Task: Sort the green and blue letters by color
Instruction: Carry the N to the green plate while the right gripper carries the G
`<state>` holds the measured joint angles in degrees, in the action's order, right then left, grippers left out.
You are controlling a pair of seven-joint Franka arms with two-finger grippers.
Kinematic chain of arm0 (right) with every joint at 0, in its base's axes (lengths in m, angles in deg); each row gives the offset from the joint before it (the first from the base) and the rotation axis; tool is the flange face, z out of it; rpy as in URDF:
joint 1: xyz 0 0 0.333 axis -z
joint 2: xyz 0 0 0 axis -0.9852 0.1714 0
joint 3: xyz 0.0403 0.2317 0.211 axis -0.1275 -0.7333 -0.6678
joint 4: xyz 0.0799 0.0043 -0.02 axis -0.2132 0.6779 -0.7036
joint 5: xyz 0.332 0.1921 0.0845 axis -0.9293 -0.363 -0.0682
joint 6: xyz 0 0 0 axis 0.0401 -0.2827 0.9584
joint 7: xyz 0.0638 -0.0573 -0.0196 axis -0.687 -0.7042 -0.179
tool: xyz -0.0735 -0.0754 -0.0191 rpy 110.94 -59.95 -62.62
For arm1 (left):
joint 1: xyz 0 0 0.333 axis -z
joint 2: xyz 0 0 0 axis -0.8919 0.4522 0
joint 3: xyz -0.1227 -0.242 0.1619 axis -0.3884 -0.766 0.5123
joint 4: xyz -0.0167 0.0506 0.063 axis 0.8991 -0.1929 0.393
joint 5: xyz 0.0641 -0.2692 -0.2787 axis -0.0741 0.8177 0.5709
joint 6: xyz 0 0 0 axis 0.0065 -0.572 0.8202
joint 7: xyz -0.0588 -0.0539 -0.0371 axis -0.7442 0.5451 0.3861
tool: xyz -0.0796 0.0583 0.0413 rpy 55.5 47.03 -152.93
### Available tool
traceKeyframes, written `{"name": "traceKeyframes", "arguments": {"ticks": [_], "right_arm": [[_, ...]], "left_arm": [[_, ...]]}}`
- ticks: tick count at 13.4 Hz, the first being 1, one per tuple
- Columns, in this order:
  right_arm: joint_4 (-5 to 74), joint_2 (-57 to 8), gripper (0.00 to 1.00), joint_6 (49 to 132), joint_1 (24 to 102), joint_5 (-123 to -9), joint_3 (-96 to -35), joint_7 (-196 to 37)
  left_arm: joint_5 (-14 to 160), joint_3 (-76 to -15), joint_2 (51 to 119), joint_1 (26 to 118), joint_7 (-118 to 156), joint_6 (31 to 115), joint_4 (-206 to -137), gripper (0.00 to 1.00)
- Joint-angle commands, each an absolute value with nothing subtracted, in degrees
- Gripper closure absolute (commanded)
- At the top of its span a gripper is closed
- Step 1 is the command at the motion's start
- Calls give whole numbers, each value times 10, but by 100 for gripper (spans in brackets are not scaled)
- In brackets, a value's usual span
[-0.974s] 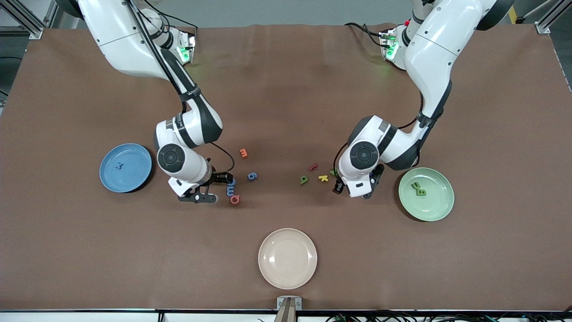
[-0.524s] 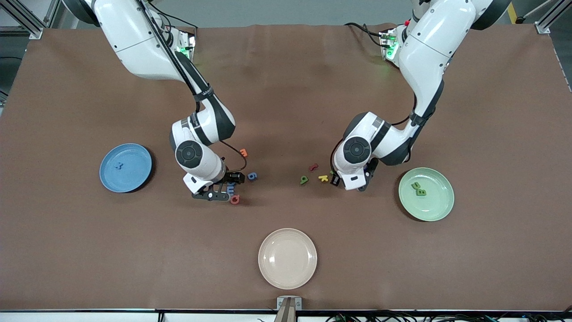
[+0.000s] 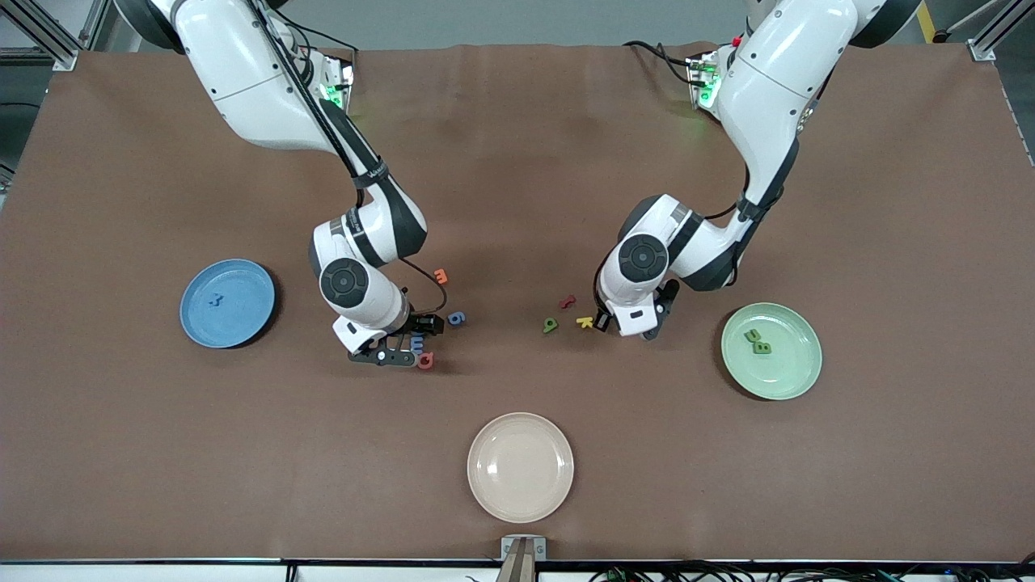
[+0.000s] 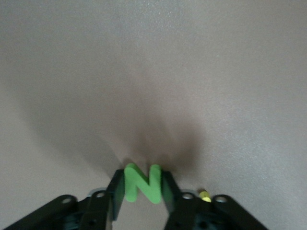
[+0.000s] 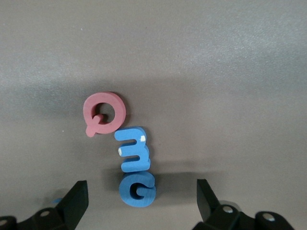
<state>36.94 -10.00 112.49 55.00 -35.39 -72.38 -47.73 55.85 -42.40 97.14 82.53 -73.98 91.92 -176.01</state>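
Letters first: a green N (image 4: 142, 183) sits clamped between the fingers of the left gripper (image 4: 142, 191), down at the table by the yellow letter (image 3: 585, 322). Another green letter (image 3: 550, 325) lies just beside that, with a red one (image 3: 568, 302) close by. Two green letters (image 3: 757, 341) rest in the green plate (image 3: 796, 380) at the left arm's end. Over to the right gripper (image 5: 139, 196), jaws wide apart, straddling a blue G (image 5: 137, 190); a blue letter (image 5: 135, 155) touches it, and a pink Q (image 5: 104, 113) touches that. A blue 6 (image 3: 456, 318) and an orange letter (image 3: 441, 276) lie nearby. One blue character (image 3: 214, 299) is in the blue plate (image 3: 247, 279). The beige plate (image 3: 520, 466) sits nearest the front camera.
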Motion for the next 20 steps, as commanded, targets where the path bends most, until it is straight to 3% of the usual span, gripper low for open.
{"name": "traceKeyframes", "arguments": {"ticks": [1,5,8,12,16,20], "right_arm": [[358,-88,12,1129,547,-346,-722,-466],[358,-87,34,1129,547,-345,-722,-467],[358,-87,49,1129,547,-345,-722,-467],[357,-88,79,1128,553,-345,-723,-471],[364,-104,85,1113,568,-346,-722,-500],[407,-207,85,1002,613,-346,-722,-563]], "left_arm": [[548,-422,935,823,-746,920,-1782,100],[548,-422,888,785,-709,912,-1775,100],[549,-422,864,732,-591,861,-1774,100],[548,-421,858,662,-458,826,-1774,100],[548,-420,863,587,-327,824,-1773,99],[548,-418,870,527,-213,825,-1773,99]]}}
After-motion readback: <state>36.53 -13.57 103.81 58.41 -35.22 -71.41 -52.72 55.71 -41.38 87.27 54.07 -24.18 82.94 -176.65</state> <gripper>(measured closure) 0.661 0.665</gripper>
